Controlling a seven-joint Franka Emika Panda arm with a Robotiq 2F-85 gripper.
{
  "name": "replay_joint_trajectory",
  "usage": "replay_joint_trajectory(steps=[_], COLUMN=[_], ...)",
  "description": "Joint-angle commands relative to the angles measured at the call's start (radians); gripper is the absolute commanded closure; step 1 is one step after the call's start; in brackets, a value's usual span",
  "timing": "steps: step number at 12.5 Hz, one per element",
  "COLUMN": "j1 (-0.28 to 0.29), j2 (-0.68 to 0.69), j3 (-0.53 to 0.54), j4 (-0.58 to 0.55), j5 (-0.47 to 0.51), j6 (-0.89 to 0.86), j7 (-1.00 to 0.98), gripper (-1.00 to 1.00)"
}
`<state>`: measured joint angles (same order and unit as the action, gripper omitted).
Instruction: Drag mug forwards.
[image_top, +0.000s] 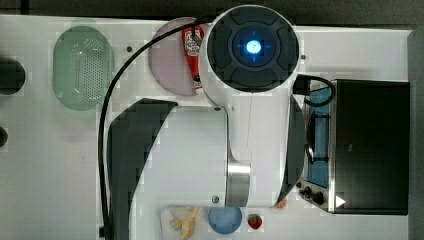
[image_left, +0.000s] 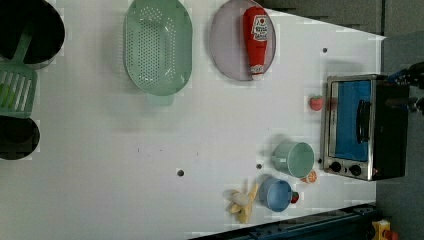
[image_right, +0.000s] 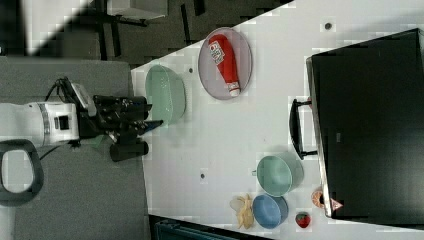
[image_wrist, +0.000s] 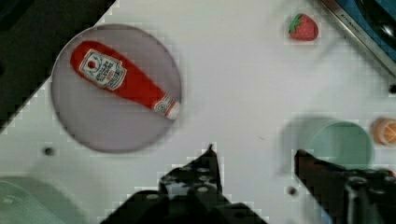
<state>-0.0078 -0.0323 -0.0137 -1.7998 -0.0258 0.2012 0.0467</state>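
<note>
The mug (image_top: 225, 220) is a small light-blue round cup at the top view's bottom edge, between a peeled banana (image_top: 186, 221) and a strawberry (image_top: 255, 221). It also shows as the blue mug (image_left: 276, 194) in the left view and the blue mug (image_right: 269, 211) in the right view, next to a larger pale-green cup (image_right: 277, 175). My gripper (image_wrist: 257, 156) is open with nothing between its fingers. The green cup (image_wrist: 341, 144) lies just past one finger. In the right view the gripper (image_right: 142, 125) hangs well off to the right view's left of the mug.
A toaster oven (image_top: 360, 145) stands at the top view's right. A ketchup bottle (image_wrist: 121, 81) lies on the lilac plate (image_wrist: 93, 130). A green perforated bowl (image_top: 82, 67) sits at the top view's upper left. A second strawberry (image_wrist: 303, 28) and an orange slice (image_wrist: 385, 130) lie near the oven.
</note>
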Motion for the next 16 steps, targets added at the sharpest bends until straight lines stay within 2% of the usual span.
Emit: replay_joint_trajectory(steps=[1, 3, 7, 10, 13, 16], j1=[-0.017, -0.018, -0.02, -0.028, -0.04, -0.048], j2=[-0.427, -0.421, -0.379, -0.326, -0.246, -0.133], j3=[-0.061, -0.067, -0.093, -0.118, -0.133, -0.145], j4=[-0.24, -0.257, -0.357, -0.472, -0.575, -0.635], j5=[-0.018, -0.018, -0.018, -0.018, -0.018, -0.018], j6=[-0.203, -0.195, -0.082, 0.102, 0.294, 0.42], j7=[0.003, 0.004, 0.004, 0.026, 0.145, 0.363], gripper=[-0.59, -0.99, -1.0, -1.0, -1.0, -1.0])
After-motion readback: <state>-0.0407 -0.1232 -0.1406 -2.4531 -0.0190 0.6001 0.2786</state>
